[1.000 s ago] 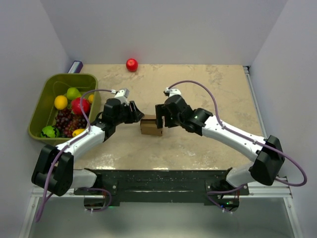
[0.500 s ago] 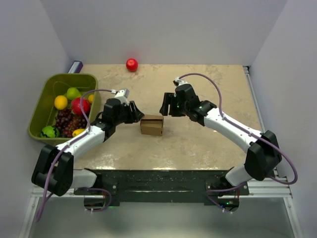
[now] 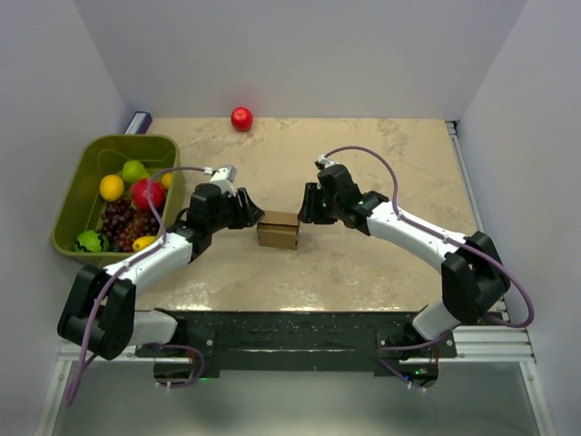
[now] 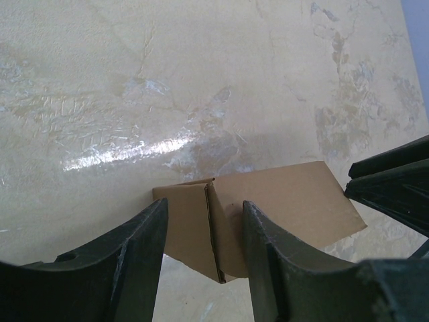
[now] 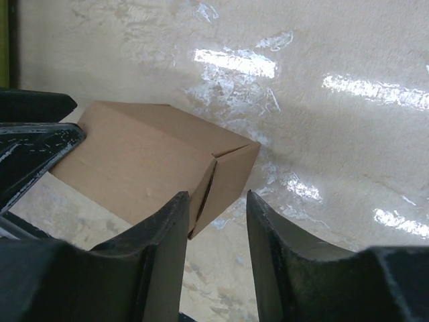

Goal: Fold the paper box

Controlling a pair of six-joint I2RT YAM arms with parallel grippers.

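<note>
Two tools flank the small brown box [image 3: 278,229], which rests flat near the middle of the counter [image 3: 390,163], folded into a squat block. Its long axis runs left to right, one short end facing each arm, turned slightly off square. The left tool [image 3: 251,218] hovers just beside the left end, fingers [image 4: 144,248] apart, a box corner showing beyond the gap, unclamped. The right tool [image 3: 305,214] is near the right end, its fingers [image 5: 161,235] also apart, gripping nothing. A green bin [image 3: 73,200] of fruit stands far left; a red ball [image 3: 241,118] lies by the back wall.
</note>
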